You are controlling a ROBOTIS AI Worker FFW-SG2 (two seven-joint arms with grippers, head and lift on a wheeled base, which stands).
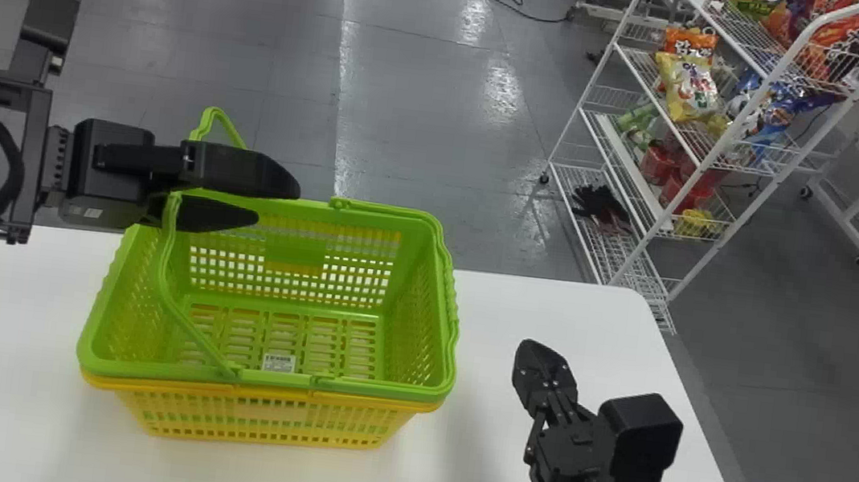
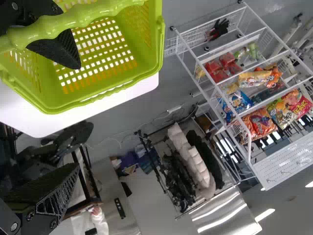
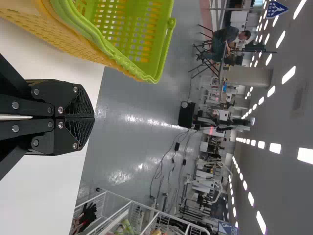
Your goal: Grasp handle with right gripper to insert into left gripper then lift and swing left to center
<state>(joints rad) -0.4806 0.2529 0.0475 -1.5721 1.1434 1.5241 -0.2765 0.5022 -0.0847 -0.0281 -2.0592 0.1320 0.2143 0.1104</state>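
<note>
A: Head view, quick. Where's the handle?
B: The raised handle (image 1: 182, 314) leans toward the left gripper (image 1: 278, 204) and passes its finger bases. The green basket (image 1: 260, 377) sits below and ahead of that gripper, nested in a yellow basket (image 1: 271, 425), both on the table (image 1: 495, 305).
A: Right gripper (image 1: 531, 354)?
B: Off the baskets' right side, above the table. Probably kept out there so the left can line up first. The folded handle (image 1: 451, 296) lies along the rim nearest it.
A: Obstacles?
B: Green rim and folded handle sit between right gripper and raised handle; I'd go over them. Snack rack (image 1: 700, 169) is well beyond the right gripper, no bother.
A: Left wrist view.
B: Fingers wide apart, not clamped. The ribbed grip crosses one finger; can't tell whether it's properly in the gap. Likely why the right has to feed it in. Clothes rack (image 2: 173, 171) far past the fingertips.
A: Right wrist view.
B: Fingertips together, nothing held. Basket wall off to one side. Needs opening before it takes the handle; bumping the left gripper is the risk.
</note>
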